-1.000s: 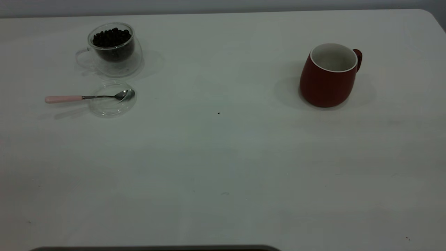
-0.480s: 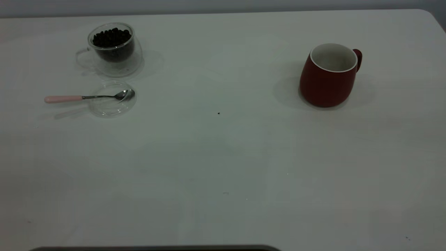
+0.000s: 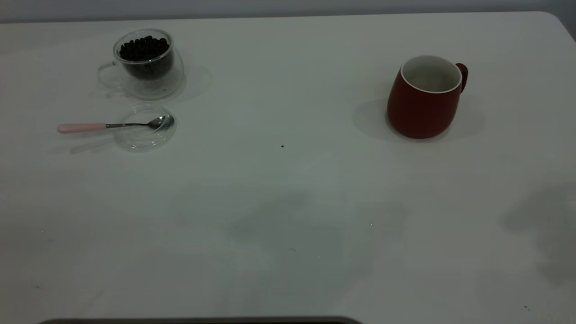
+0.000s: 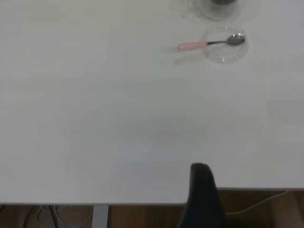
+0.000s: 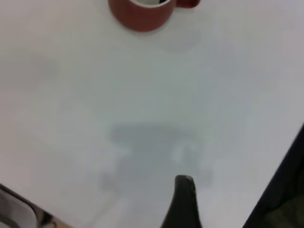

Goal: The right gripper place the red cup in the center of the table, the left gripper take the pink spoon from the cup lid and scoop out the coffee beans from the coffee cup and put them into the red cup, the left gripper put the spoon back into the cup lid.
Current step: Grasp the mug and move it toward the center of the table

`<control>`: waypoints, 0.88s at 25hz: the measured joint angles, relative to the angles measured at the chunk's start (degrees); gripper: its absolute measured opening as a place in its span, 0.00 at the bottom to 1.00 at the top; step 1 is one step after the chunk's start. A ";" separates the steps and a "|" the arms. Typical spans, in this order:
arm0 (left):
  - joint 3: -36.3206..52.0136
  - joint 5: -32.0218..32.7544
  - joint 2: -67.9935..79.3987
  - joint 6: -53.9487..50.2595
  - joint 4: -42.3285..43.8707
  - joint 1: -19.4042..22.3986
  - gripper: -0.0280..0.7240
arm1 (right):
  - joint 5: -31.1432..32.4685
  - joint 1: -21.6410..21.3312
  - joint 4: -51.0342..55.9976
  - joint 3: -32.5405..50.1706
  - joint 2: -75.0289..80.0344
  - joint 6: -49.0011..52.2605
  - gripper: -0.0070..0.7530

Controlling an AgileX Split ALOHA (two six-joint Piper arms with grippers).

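Red cup (image 3: 425, 101) upright at tabletop (image 3: 288, 202) right; pink spoon (image 3: 114, 125) across cup lid (image 3: 144, 128), beside coffee cup (image 3: 146, 63) of beans (image 3: 144, 47). Left tool (image 4: 202, 199) and right tool (image 5: 183, 204): holding nothing; whether open or closed cannot be told.

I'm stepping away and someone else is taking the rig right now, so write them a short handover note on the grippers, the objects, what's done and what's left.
Left gripper: at the table edge, far from the spoon, holding nothing.
Right gripper: over bare table, short of the red cup, holding nothing.
Red cup: upright, empty, on the right side, not centred.
Coffee cup with coffee beans: far left.
Pink spoon: bowl on the cup lid, handle pointing left.
Done: nothing.
Left: every step.
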 joint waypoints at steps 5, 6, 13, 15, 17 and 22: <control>0.00 0.00 0.00 0.00 0.00 0.00 0.82 | -7.69 0.65 3.93 -0.47 12.35 -11.60 0.91; 0.00 0.00 0.00 0.00 0.00 0.00 0.82 | -9.11 1.27 4.35 -1.05 14.87 -13.01 0.90; 0.00 0.00 0.00 0.00 0.00 0.00 0.82 | -15.30 7.34 0.73 -8.84 32.90 -15.10 0.84; 0.00 0.00 0.00 0.00 0.00 0.00 0.82 | -15.71 7.79 -0.62 -11.55 37.44 -15.15 0.83; 0.00 0.00 0.00 0.00 0.00 0.00 0.82 | -15.94 7.99 -1.41 -14.46 41.73 -15.30 0.82; 0.00 0.00 0.00 0.00 0.00 0.00 0.82 | -18.05 8.99 -2.77 -18.97 48.78 -19.11 0.82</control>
